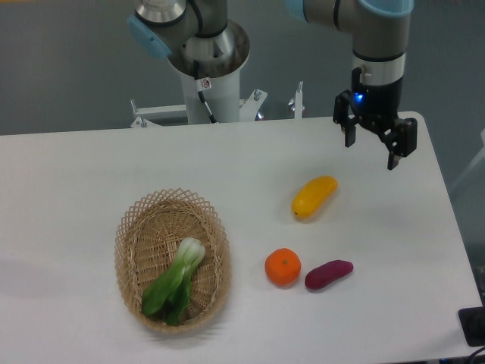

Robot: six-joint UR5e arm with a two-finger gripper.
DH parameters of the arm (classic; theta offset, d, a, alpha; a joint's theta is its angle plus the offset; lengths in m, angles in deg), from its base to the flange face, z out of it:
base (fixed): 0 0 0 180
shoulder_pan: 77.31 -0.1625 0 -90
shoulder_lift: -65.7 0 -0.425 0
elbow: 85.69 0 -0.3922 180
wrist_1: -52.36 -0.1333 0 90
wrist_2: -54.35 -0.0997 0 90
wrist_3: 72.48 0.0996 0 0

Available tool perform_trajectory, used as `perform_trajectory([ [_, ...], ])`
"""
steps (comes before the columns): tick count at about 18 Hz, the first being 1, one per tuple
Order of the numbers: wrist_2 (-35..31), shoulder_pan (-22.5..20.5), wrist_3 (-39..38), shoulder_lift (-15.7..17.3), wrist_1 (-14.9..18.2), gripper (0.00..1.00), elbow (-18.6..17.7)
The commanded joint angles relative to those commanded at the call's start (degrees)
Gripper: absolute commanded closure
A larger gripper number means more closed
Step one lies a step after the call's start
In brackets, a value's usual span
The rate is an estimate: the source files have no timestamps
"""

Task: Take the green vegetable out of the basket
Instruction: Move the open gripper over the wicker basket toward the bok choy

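One basket (129,250), four produce items (all different).

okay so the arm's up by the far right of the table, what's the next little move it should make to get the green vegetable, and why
Probably swing across toward the basket until the gripper hangs over the green vegetable. The gripper is open and empty, far from the basket, with the vegetable lying uncovered inside.

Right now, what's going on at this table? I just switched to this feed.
Nothing is being held yet. The arm's tool hangs open above the far right part of the table, well away from the basket at the front left. The green vegetable lies inside the basket, pale stem end pointing away from the camera. Out on the table sit a yellow fruit, an orange and a purple sweet potato.
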Motion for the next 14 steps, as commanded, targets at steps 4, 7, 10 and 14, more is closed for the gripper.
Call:
perform_trajectory([
  [4, -0.17, 0.61, 0.26, 0.26, -0.18, 0.0, -0.53],
  [7, -0.17, 1.4, -0.61, 1.93, -0.17, 0.0, -1.93],
  [10, 0.26, 2.37, -1.84, 2.37, -0.09, 0.0, -2.98],
  [14, 3.25, 5.45, -11.4, 2.9, -0.44, 0.0, -4.39],
])
